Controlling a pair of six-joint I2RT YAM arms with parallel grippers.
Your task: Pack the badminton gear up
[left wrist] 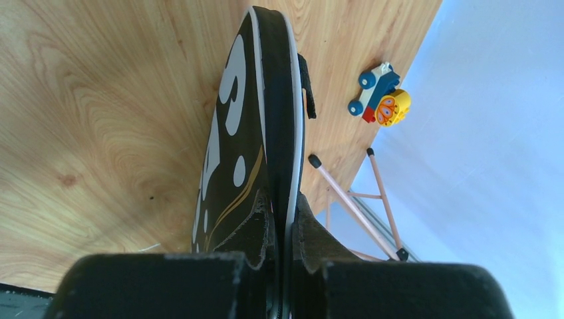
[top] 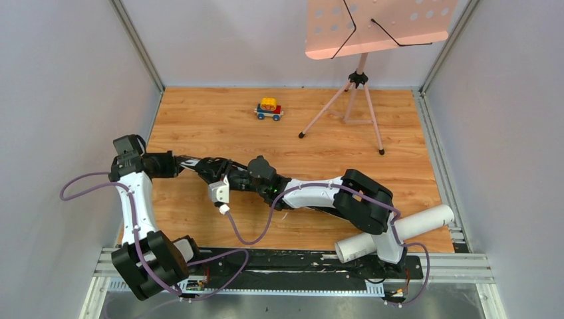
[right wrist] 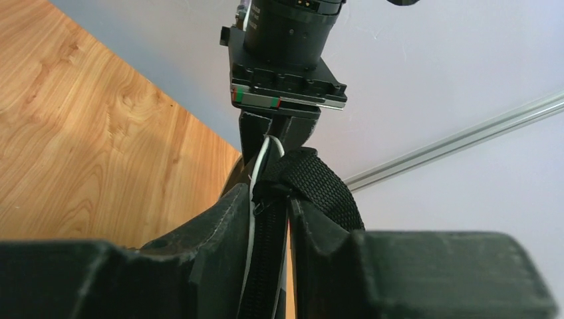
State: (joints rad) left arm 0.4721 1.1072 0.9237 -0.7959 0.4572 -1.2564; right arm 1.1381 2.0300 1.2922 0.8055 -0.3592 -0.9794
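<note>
The long black bag (left wrist: 246, 133) with white lettering is held edge-on above the wooden floor between both arms. My left gripper (left wrist: 282, 206) is shut on one narrow edge of it. My right gripper (right wrist: 269, 199) is shut on the zipper edge by the black webbing strap (right wrist: 319, 183). In the top view the left gripper (top: 209, 169) and right gripper (top: 243, 178) meet near the middle left. The white tube (top: 392, 232) lies by the right arm's base. The rackets and shuttlecocks are out of view.
The small toy car (top: 269, 109) stands at the back of the floor and also shows in the left wrist view (left wrist: 380, 100). The pink music stand (top: 362, 86) stands at the back right on a tripod. Grey walls close in three sides.
</note>
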